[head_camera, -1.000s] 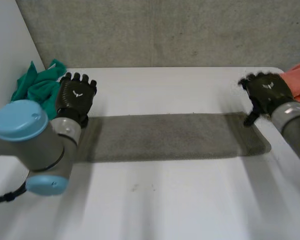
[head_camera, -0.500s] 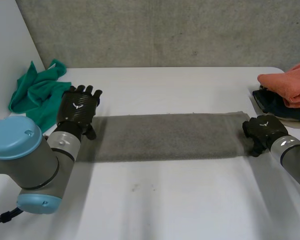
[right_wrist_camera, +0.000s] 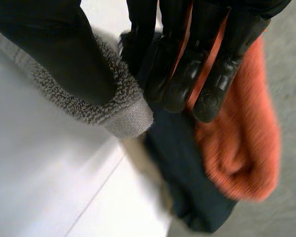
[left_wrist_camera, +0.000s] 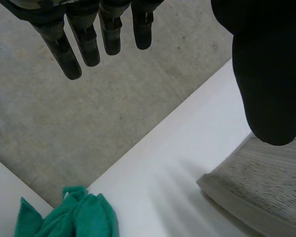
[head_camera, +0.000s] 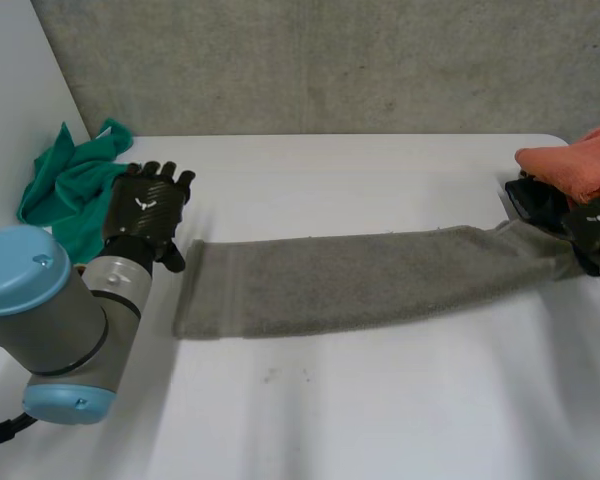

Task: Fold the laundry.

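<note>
Across the middle of the white table (head_camera: 310, 420), a long grey towel (head_camera: 360, 280) in a narrow strip, left end flat, the rest slanting toward the far right edge.

At that right end, the right robot hand (head_camera: 595, 225), clamped on the towel's short edge. From the right wrist: thumb (right_wrist_camera: 54, 49) pressed down onto the fluffy hem (right_wrist_camera: 123, 116), fingers (right_wrist_camera: 187, 74) curled against it from the other side. Just behind those fingers, an orange cloth (right_wrist_camera: 241, 138) piled on a dark cloth (right_wrist_camera: 187, 187), stacked at the table's right edge.

Beside the towel's left end, the left robot hand (head_camera: 145, 210), back upward, fingers straight and pointing toward the far wall, released, gripping nothing. Behind it, the grey left arm (head_camera: 70, 320) reaching in from the near left. From the left wrist: straight fingers (left_wrist_camera: 89, 39) held well apart from the thumb (left_wrist_camera: 266, 74), thumb tip above the towel's corner (left_wrist_camera: 256, 197); touching or not, cannot tell. Past the fingertips, a crumpled green cloth (head_camera: 70, 185) at the table's far left corner, apart from the towel.
</note>
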Action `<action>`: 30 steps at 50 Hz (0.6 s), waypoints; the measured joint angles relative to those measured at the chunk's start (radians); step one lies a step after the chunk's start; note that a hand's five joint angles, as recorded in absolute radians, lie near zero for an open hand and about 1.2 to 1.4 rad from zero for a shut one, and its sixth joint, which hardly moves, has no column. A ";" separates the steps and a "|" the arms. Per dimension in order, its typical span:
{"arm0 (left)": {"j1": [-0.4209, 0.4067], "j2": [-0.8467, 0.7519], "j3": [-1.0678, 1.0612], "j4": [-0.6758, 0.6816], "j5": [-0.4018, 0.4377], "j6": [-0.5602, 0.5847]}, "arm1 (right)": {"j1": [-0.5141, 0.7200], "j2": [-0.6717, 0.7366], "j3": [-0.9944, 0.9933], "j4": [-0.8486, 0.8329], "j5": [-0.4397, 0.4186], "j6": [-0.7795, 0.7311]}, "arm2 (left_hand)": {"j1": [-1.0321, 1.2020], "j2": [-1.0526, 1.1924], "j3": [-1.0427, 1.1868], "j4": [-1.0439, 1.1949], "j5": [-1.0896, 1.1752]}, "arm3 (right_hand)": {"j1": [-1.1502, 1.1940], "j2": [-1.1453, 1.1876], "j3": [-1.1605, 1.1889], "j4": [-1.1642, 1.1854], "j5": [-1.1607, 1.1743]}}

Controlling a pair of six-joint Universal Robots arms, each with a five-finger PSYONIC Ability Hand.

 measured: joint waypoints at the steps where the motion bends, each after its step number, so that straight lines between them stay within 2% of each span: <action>1: 0.003 0.005 0.000 -0.001 0.000 0.000 | 0.013 -0.006 -0.002 -0.010 0.000 -0.004 | 0.000 0.000 0.000 0.000 0.000 | 0.000 0.000 0.000 0.000 0.000; 4: 0.020 0.032 0.000 -0.002 -0.002 -0.005 | 0.105 -0.027 -0.022 -0.062 -0.005 -0.001 | 0.000 0.000 0.000 0.000 0.000 | 0.008 0.000 0.000 0.003 0.001; 8: 0.061 0.096 -0.002 -0.003 -0.006 -0.014 | 0.314 -0.027 -0.078 -0.156 -0.033 0.021 | 0.000 0.000 0.000 0.000 0.000 | 0.008 0.000 0.000 0.003 0.007; 12: 0.096 0.142 -0.006 -0.004 -0.007 -0.026 | 0.478 0.019 -0.146 -0.206 -0.095 0.036 | 0.000 0.000 0.000 0.000 0.000 | 0.008 0.000 0.000 0.003 0.009; 15: 0.123 0.173 -0.011 -0.005 -0.006 -0.045 | 0.621 0.095 -0.231 -0.227 -0.174 0.050 | 0.000 0.000 0.000 0.000 0.000 | 0.008 0.000 0.000 0.003 0.009; 18: 0.141 0.185 -0.019 -0.005 -0.005 -0.070 | 0.723 0.179 -0.308 -0.231 -0.240 0.074 | 0.000 0.000 0.000 0.000 0.000 | 0.008 0.000 0.000 0.004 0.010; 25: 0.156 0.182 -0.031 -0.005 0.000 -0.107 | 0.853 0.340 -0.414 -0.230 -0.326 0.161 | 0.000 0.000 0.000 0.000 0.000 | 0.008 0.000 0.000 0.004 0.014; 26: 0.155 0.177 -0.033 -0.005 0.001 -0.111 | 0.875 0.373 -0.426 -0.228 -0.335 0.182 | 0.000 0.000 0.000 0.000 0.000 | -0.112 -0.165 -0.156 -0.157 -0.123; 28: 0.152 0.169 -0.035 -0.004 0.003 -0.112 | 0.896 0.403 -0.434 -0.226 -0.334 0.204 | 0.000 0.000 0.000 0.000 0.000 | -0.274 -0.321 -0.322 -0.323 -0.278; 29: 0.151 0.167 -0.036 -0.005 0.003 -0.112 | 0.899 0.408 -0.434 -0.225 -0.330 0.209 | 0.000 0.000 0.000 0.000 0.000 | -0.538 -0.608 -0.603 -0.602 -0.552; 30: 0.149 0.162 -0.036 -0.004 0.004 -0.112 | 0.903 0.410 -0.433 -0.223 -0.321 0.215 | 0.000 0.000 0.000 0.000 0.000 | -0.651 -0.750 -0.742 -0.738 -0.692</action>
